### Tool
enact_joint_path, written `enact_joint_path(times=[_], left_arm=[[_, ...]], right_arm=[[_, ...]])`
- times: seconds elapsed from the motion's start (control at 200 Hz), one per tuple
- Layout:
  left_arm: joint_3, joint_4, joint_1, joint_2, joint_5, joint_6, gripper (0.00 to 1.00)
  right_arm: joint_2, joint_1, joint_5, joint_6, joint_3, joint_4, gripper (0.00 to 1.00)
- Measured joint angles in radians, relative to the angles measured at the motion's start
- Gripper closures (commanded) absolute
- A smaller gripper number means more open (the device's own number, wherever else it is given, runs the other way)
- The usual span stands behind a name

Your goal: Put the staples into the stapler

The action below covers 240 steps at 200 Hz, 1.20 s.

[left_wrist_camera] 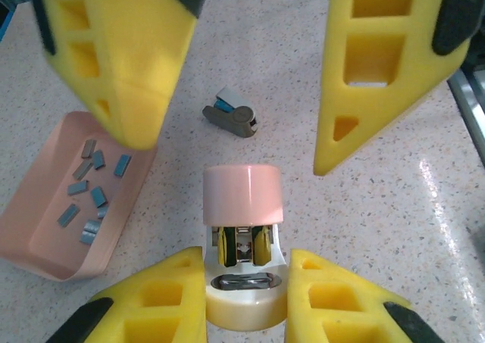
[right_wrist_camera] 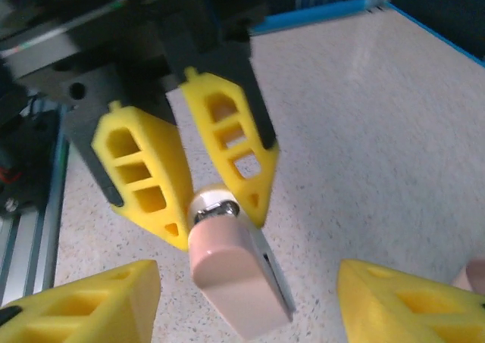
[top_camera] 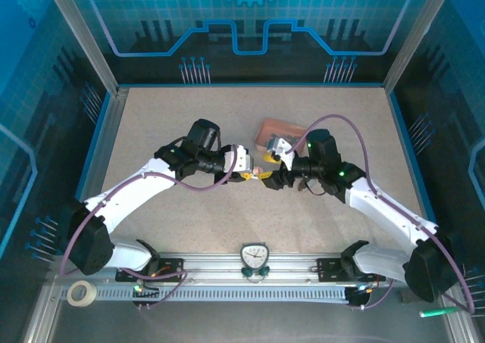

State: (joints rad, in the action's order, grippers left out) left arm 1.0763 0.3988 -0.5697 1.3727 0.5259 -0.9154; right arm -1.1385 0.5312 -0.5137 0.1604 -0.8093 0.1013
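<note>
A shallow salmon-pink tray (top_camera: 267,127) is lying flat on the speckled table (top_camera: 174,116), near its middle and a little toward the far right. A small grey-and-white gadget (left_wrist_camera: 231,116) with a pale blue tip is resting on the table near the tray, not touching it. A small round clock (top_camera: 254,257) is sitting on the metal rail along the middle of the table's near edge. A roll of pale tape (top_camera: 81,293) is lying by the near left corner, and a green pen (top_camera: 438,311) is lying by the near right corner.
</note>
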Motion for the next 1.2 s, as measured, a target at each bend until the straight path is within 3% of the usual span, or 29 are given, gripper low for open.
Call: enact_joint_path(times=[0.17, 0.375, 0.595, 0.966, 1.201], left_arm=[[0.000, -0.009, 0.000, 0.000, -0.028, 0.000, 0.86], [0.000, -0.011, -0.007, 0.001, -0.052, 0.000, 0.86], [0.000, -0.011, -0.018, 0.001, -0.066, 0.000, 0.86], [0.000, -0.027, -0.024, 0.003, -0.097, 0.000, 0.86], [-0.003, -0.043, -0.024, 0.003, -0.112, 0.010, 0.86]], right_arm=[[0.007, 0.039, 0.104, -0.329, 0.010, -0.016, 0.28], [0.007, 0.058, 0.142, -0.548, 0.024, -0.034, 0.28], [-0.019, 0.060, 0.163, -0.620, 0.026, -0.034, 0.28], [-0.029, 0.063, 0.192, -0.659, 0.021, -0.022, 0.41], [0.029, -0.010, 0.179, -0.710, 0.084, -0.052, 0.45]])
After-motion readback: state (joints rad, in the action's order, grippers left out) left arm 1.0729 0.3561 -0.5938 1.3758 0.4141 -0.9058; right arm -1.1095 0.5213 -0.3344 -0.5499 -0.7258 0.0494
